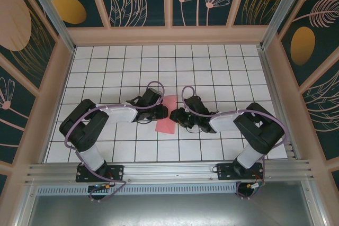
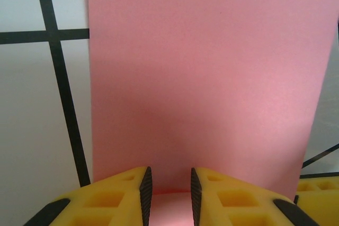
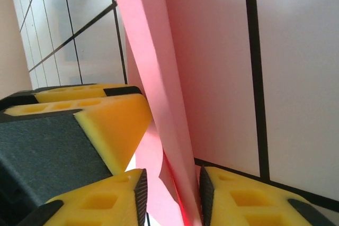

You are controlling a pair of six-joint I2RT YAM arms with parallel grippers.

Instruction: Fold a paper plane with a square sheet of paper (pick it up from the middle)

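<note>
Both grippers sit at the thin pink square sheet of paper point(image 1: 167, 120) mid-way across the white grid table point(image 1: 222, 72), probably an early fold: left gripper point(image 2: 169, 173) narrow over its edge, grip unclear; right gripper point(image 3: 172, 172) slightly open around the raised flap point(image 3: 159, 78), needs to pinch next.

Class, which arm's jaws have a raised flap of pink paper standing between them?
The right gripper: a lifted flap of the pink paper rises between its jaws. In front of the left gripper the sheet spreads flat and smooth.

Pink paper point(image 1: 166, 121) is folded into a narrow strip, one flap standing up, around the table's middle.
</note>
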